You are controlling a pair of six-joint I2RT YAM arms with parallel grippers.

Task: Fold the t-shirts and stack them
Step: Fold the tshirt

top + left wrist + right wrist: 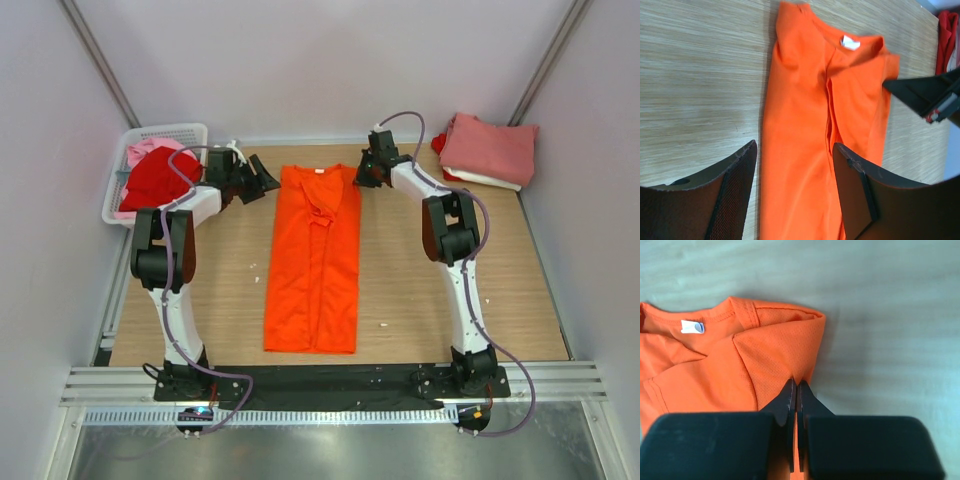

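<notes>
A bright orange t-shirt (pixel 313 262) lies on the wooden table, folded lengthwise into a long strip with its collar at the far end. The white neck label (pixel 692 327) shows at the collar. My right gripper (pixel 363 174) is at the shirt's far right corner. In the right wrist view its fingers (pixel 796 384) are shut, pinching the folded shoulder edge of the orange cloth (pixel 777 347). My left gripper (pixel 262 181) hovers by the far left corner. It stands open (pixel 794 146) just left of the shirt, holding nothing.
A white mesh basket (pixel 166 131) at the back left holds a red shirt (pixel 155 180) and a pink one (pixel 141 152). A stack at the back right has a salmon-pink shirt (pixel 492 148) on top, with white (pixel 490 180) and red (pixel 440 145) beneath.
</notes>
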